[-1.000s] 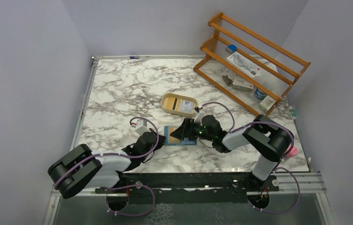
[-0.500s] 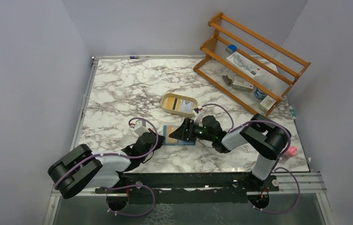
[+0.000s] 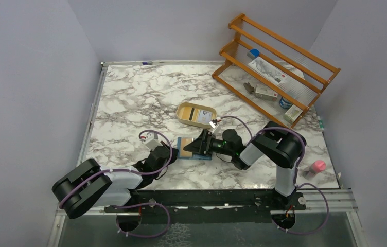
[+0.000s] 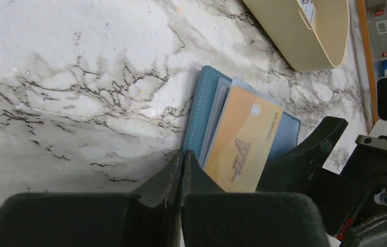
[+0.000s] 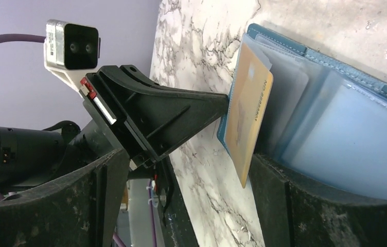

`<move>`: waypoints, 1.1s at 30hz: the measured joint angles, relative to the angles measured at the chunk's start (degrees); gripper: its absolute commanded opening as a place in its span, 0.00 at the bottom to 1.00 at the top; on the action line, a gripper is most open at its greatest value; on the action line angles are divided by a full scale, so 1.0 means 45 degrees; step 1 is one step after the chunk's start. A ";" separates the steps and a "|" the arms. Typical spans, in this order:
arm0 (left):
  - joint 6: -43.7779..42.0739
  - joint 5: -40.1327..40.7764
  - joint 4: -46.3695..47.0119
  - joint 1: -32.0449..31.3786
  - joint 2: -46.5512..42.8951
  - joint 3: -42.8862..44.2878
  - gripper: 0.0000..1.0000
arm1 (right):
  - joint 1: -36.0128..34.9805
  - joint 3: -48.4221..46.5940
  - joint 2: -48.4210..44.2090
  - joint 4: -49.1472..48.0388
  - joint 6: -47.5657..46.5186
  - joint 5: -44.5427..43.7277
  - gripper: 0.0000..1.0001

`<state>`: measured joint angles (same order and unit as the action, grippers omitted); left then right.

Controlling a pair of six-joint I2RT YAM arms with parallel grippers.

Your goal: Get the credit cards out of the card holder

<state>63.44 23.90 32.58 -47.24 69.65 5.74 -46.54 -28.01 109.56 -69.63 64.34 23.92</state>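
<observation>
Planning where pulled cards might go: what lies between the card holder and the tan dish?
Only a bare strip of marble table separates card holder and tan dish, seen in the left wrist view.

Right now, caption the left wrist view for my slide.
Shut left claw at the edge of the open teal card holder, a yellow-orange card sticking out; tan dish beyond.

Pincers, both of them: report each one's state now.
Left pincer: shut, tips at the card holder edge, the edge pinched between them.
Right pincer: open, straddling the yellow-orange card, not gripping it.
</observation>
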 measured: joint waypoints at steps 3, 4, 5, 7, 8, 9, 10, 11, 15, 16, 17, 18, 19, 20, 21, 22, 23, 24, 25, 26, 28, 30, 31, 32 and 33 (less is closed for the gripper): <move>0.0000 -0.0005 0.0010 0.0000 0.0000 -0.0005 0.00 | -0.0063 -0.0102 -0.0034 0.0248 -0.0087 -0.0015 0.90; 0.0000 0.0000 0.0015 0.0000 0.0000 -0.0005 0.00 | -0.0107 -0.0233 -0.0107 0.0607 -0.0194 -0.0029 0.90; 0.0000 -0.0005 0.0015 0.0000 0.0000 -0.0005 0.00 | -0.0175 -0.0408 -0.0194 0.1049 -0.0330 -0.0078 0.89; 0.0000 -0.0005 0.0015 0.0000 0.0000 -0.0005 0.00 | -0.0282 -0.0709 -0.0345 0.1855 -0.0593 -0.0155 0.89; -0.0005 -0.0005 0.0015 0.0000 0.0000 -0.0005 0.00 | -0.0325 -0.0850 -0.0384 0.2176 -0.0680 -0.0175 0.89; -0.0005 -0.0005 0.0015 0.0000 0.0000 0.0000 0.00 | -0.0340 -0.0976 -0.0413 0.2438 -0.0758 -0.0199 0.88; -0.0005 -0.0005 0.0015 0.0000 0.0000 0.0000 0.00 | -0.0350 -0.1078 -0.0423 0.2642 -0.0806 -0.0204 0.88; -0.0005 -0.0005 0.0015 0.0000 0.0000 0.0000 0.00 | -0.0350 -0.1171 -0.0423 0.2773 -0.0835 -0.0199 0.88; -0.0010 -0.0010 0.0015 0.0000 0.0000 0.0005 0.00 | -0.0369 -0.1326 -0.0248 0.2754 -0.0719 -0.0170 0.87; -0.0010 -0.0010 0.0015 0.0000 0.0000 0.0005 0.00 | -0.0369 -0.1375 -0.0155 0.2662 -0.0641 -0.0141 0.87; -0.0010 -0.0010 0.0015 0.0000 0.0000 0.0005 0.00 | -0.0374 -0.1433 -0.0053 0.2565 -0.0568 -0.0102 0.87; -0.0010 -0.0010 0.0015 0.0000 0.0000 0.0005 0.00 | -0.0374 -0.1481 0.0044 0.2453 -0.0491 -0.0073 0.87; -0.0010 -0.0010 0.0010 0.0000 -0.0005 0.0005 0.00 | -0.0374 -0.1506 0.0097 0.2375 -0.0413 -0.0049 0.87; -0.0010 -0.0010 0.0010 0.0000 -0.0005 0.0005 0.00 | -0.0374 -0.1515 0.0112 0.2356 -0.0355 -0.0034 0.87; -0.0010 -0.0010 0.0010 -0.0005 -0.0010 0.0005 0.00 | -0.0374 -0.1520 0.0117 0.2356 -0.0306 -0.0019 0.87; -0.0010 -0.0010 0.0005 0.0000 -0.0015 0.0005 0.00 | -0.0374 -0.1520 0.0117 0.2361 -0.0287 -0.0010 0.87; -0.0010 -0.0010 0.0005 0.0000 -0.0024 0.0005 0.00 | -0.0379 -0.1520 0.0112 0.2370 -0.0282 -0.0005 0.87; -0.0010 -0.0010 0.0000 0.0000 -0.0029 0.0005 0.00 | -0.0384 -0.1520 0.0092 0.2399 -0.0282 -0.0005 0.87; -0.0010 -0.0010 0.0000 0.0000 -0.0029 0.0005 0.00 | -0.0384 -0.1520 0.0053 0.2467 -0.0282 -0.0005 0.86; -0.0010 -0.0010 -0.0005 0.0000 -0.0039 0.0000 0.00 | -0.0389 -0.1515 -0.0019 0.2579 -0.0296 -0.0010 0.87; -0.0005 -0.0019 -0.0015 -0.0005 -0.0073 -0.0010 0.00 | -0.0389 -0.1486 -0.0253 0.2948 -0.0321 -0.0024 0.87; -0.0005 -0.0029 -0.0015 -0.0005 -0.0112 -0.0039 0.00 | -0.0389 -0.1409 -0.0563 0.3356 -0.0374 -0.0049 0.86; -0.0005 -0.0044 -0.0015 -0.0005 -0.0146 -0.0063 0.00 | -0.0389 -0.1379 -0.0695 0.3517 -0.0403 -0.0053 0.86; -0.0005 -0.0053 -0.0015 -0.0005 -0.0170 -0.0083 0.00 | -0.0389 -0.1355 -0.0772 0.3589 -0.0408 -0.0058 0.86; -0.0005 -0.0058 -0.0015 -0.0005 -0.0180 -0.0097 0.00 | -0.0384 -0.1302 -0.0874 0.3619 -0.0408 -0.0053 0.86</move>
<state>63.42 23.64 32.51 -47.27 68.84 5.30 -48.27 -33.87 105.62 -53.34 62.50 23.68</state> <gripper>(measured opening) 0.005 0.863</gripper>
